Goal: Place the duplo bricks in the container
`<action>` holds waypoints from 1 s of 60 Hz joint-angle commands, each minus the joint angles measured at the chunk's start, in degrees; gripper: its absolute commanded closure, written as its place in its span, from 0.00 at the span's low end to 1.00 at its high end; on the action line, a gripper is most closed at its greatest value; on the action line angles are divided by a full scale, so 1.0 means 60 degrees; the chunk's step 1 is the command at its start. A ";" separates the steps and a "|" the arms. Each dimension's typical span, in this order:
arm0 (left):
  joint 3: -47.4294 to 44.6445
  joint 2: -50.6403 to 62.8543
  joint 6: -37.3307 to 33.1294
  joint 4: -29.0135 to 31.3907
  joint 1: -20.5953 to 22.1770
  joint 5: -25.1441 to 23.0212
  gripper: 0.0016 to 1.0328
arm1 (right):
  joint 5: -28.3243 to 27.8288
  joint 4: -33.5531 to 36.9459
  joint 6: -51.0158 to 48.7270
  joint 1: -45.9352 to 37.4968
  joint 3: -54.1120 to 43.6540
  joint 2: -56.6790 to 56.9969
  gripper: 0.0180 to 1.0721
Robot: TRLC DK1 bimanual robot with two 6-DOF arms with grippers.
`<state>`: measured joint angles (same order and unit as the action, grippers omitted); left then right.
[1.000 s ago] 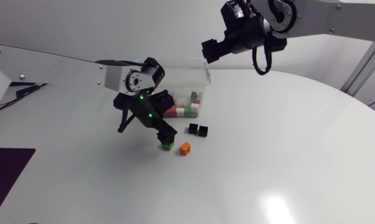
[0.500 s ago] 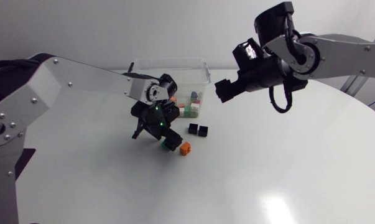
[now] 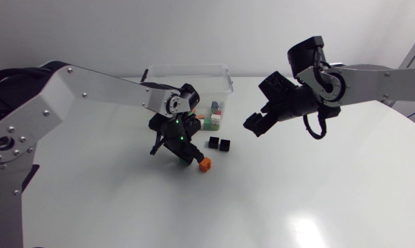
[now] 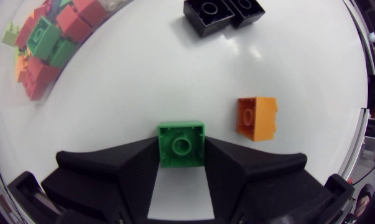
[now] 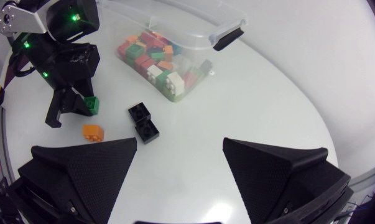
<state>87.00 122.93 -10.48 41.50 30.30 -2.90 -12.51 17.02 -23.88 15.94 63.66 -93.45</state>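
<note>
Head and wrist views of two arms over a white tabletop [image 3: 317, 200]. The clear container [image 3: 186, 68] stands at the far side and serves as the reference for all places below. It holds a heap of loose bricks [image 5: 151, 57] in red, green, orange and white.

Left end effector [image 3: 187, 156]: closed on a green brick [image 4: 181, 144], one finger against each of two opposite faces, hollow underside facing the wrist camera. The brick is outside the container, near its front wall. It touches the tabletop.

Orange brick [image 4: 257, 118]: on the tabletop just beside the green brick but apart from it, and slightly farther from the container.

Black bricks [image 5: 143, 122]: two, touching each other, on the tabletop between the orange brick and the container's front right corner.

Right end effector [image 5: 180, 160]: fingers spread wide with nothing between them, held above the tabletop to the right of the container and well apart from every brick.
</note>
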 commanded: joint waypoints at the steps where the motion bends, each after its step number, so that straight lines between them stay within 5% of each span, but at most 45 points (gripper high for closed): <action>1: -0.0277 -0.0245 0.0179 0.0071 0.0120 0.0058 0.69 | -0.0888 0.0826 -0.0957 -0.0387 0.0831 -0.1124 0.05; 12: -0.0716 -0.1314 0.0004 0.0145 0.0062 0.0058 0.69 | -0.2045 0.1881 -0.2890 -0.0533 0.1754 -0.2384 0.05; 48: -0.1038 -0.4771 -0.0919 -0.0602 -0.0173 0.0116 0.69 | -0.2119 0.1983 -0.4209 0.0389 0.3262 -0.4669 0.05; 60: -0.0745 -0.5094 -0.1051 -0.1481 -0.0246 0.0116 0.69 | -0.2075 0.1778 -0.4326 0.0477 0.3423 -0.5197 0.17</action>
<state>80.95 93.41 -15.51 33.78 29.39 -2.48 -25.26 28.10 -48.10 18.04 83.09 -122.34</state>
